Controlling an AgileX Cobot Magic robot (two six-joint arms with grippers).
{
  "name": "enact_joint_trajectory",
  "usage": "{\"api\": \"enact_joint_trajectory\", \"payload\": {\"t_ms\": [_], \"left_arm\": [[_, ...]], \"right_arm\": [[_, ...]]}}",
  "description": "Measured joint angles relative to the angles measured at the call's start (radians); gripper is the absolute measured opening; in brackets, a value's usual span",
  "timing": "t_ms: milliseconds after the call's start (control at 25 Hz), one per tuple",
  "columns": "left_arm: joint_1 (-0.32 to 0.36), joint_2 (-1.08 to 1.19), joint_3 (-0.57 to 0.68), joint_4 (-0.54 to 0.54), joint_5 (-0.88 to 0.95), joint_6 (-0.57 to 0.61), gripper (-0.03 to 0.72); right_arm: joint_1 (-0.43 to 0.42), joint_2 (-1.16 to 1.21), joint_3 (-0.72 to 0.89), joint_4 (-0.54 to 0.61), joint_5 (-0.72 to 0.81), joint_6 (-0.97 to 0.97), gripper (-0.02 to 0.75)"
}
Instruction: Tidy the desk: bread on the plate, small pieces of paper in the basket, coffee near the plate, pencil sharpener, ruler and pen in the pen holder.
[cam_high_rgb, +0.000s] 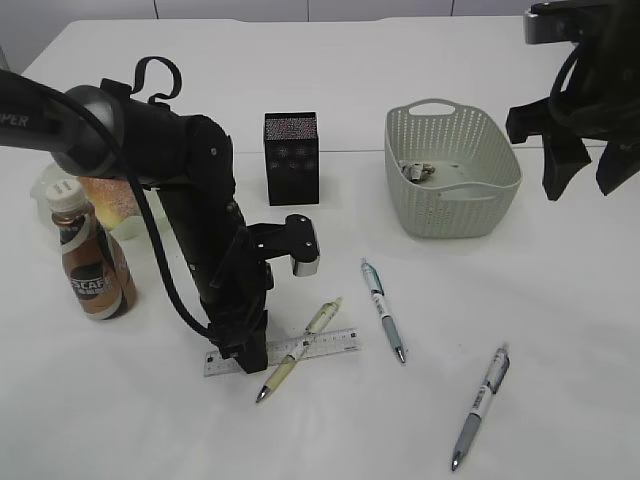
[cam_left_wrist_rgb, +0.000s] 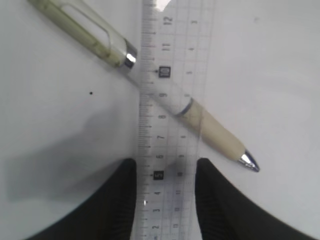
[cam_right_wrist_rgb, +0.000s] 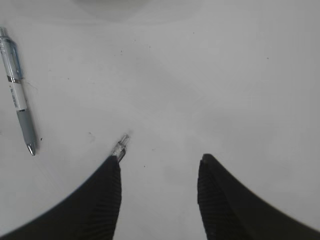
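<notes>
Operator, note: your left gripper (cam_left_wrist_rgb: 165, 200) stood spread, fingers (cam_left_wrist_rgb: 112, 205) straddling ruler (cam_left_wrist_rgb: 172, 100) flat on counter (cam_high_rgb: 560, 330). Ruler's long axis ran away from gripper; cream pen (cam_left_wrist_rgb: 200, 117) crossed under it. Right gripper (cam_right_wrist_rgb: 160, 200) spread, empty, well apart.

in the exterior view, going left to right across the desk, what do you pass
coffee → left gripper on the ruler → pen holder → teal pen → basket → grey pen → right gripper, raised
</notes>
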Motion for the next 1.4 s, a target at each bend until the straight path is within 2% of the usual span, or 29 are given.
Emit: {"api": "enact_joint_trajectory", "payload": {"t_ms": [400,1400], "left_arm": [[0.000,0.000,0.000,-0.011,0.000,0.000,0.369],[0.000,0.016,-0.004,-0.005,-0.036,0.000,0.371]], "right_arm": [[0.000,0.000,0.000,-0.010,0.000,0.000,0.365],[0.000,0.000,0.000,-0.036,0.000,-0.002,0.365]]}}
